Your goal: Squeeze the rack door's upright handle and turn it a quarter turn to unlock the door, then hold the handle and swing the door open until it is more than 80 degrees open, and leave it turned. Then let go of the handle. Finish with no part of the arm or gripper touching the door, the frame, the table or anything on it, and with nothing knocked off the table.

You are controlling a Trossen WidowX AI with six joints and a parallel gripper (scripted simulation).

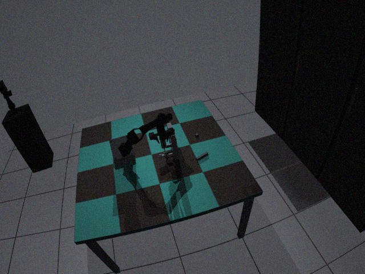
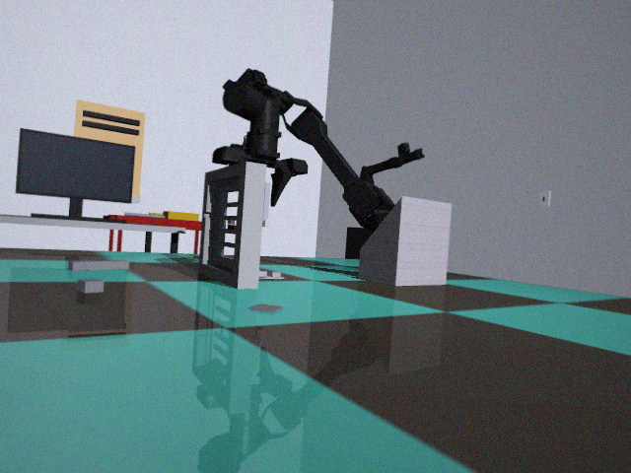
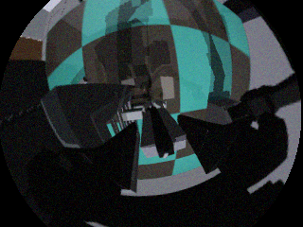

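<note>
1. Black tall cabinet (image 1: 309, 88): stands beside the table, apart from it.
2. Checkered teal-and-brown table (image 1: 235, 185) (image 2: 509, 386) (image 3: 194, 57): carries the arm's pale wedge-shaped pedestal (image 1: 125, 162) (image 2: 423, 244) (image 3: 205, 115), the rack and the loose pieces.
3. Black WidowX arm (image 1: 151, 125) (image 2: 331, 158): reaches up from the pedestal and over the rack; wrist section points down.
4. Grey rack frame (image 1: 174, 144) (image 2: 250, 229) (image 3: 56, 118): upright on the table, below the wrist section; slatted openings visible; door angle cannot be told.
5. Parallel-jaw gripper (image 1: 163, 142) (image 2: 250, 195) (image 3: 157, 121): fingers apart, at the rack's upper part; one finger hangs behind the frame in the exterior view; contact with the handle cannot be confirmed.
6. Grey bar (image 1: 202, 156) (image 2: 99, 265): lies on the table, apart from the rack.
7. Small grey block (image 1: 197, 135) (image 2: 91, 286): on the table, near the bar.
</note>
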